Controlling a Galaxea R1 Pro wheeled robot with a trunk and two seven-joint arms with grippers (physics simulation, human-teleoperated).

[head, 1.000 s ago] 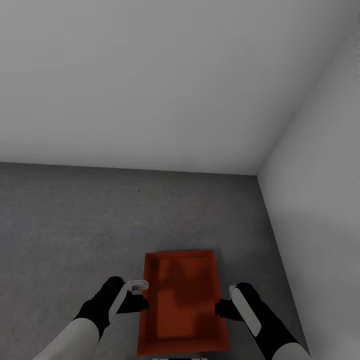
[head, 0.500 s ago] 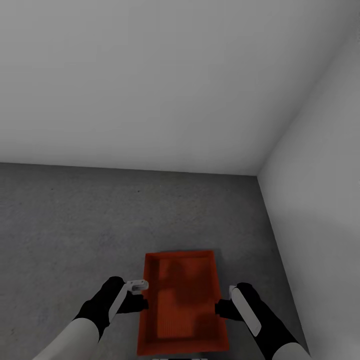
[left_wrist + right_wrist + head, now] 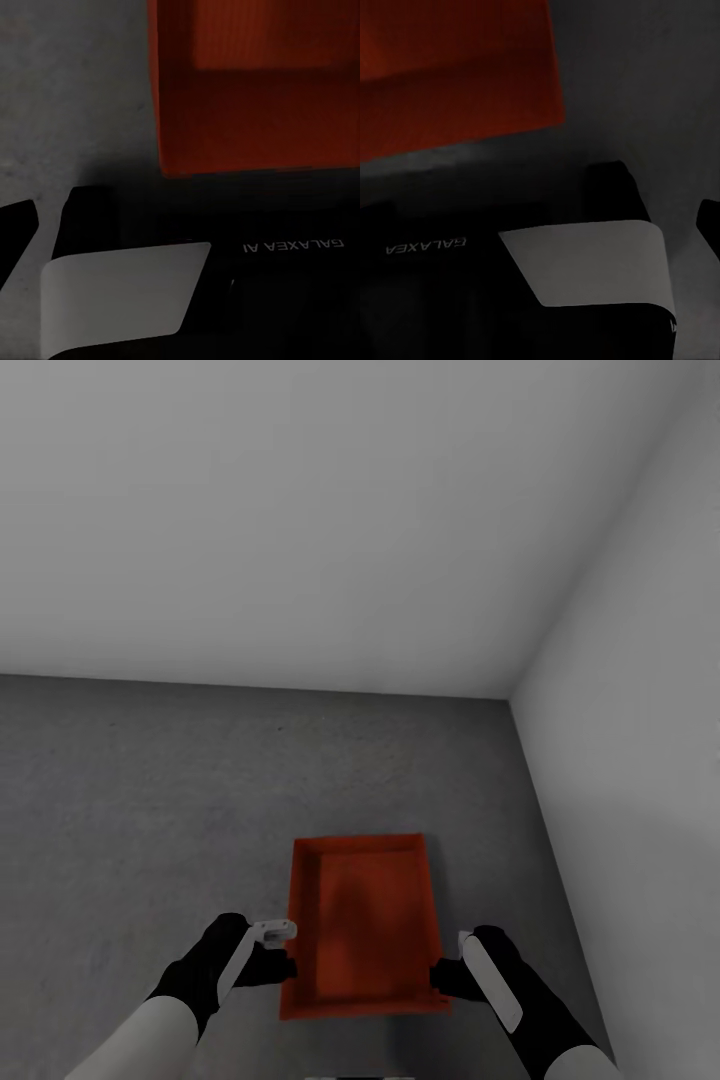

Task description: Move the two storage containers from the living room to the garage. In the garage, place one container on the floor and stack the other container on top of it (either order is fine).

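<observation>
One orange-red storage container [image 3: 365, 925] lies flat on the dark grey concrete floor [image 3: 150, 810] of the garage, open side up, close to the room's right corner. My left gripper [image 3: 283, 963] hangs above its left rim and my right gripper [image 3: 440, 975] above its right rim. Both seem apart from the bin, and their dark fingers are too indistinct to read. In the left wrist view the container [image 3: 255, 97] stands on the floor beyond my base. The right wrist view has a corner of the container [image 3: 450, 75] in shadow.
A plain grey-white wall [image 3: 300, 510] closes the room ahead and a second wall [image 3: 640, 760] runs along the right, meeting it in a corner. Bare concrete stretches to the left of the bin. My black and white base [image 3: 285, 247] sits just behind it.
The container is still between my grippers but sits slightly farther up in view and looks smaller. The view has drawn back slightly. Both arms hold their pose.
</observation>
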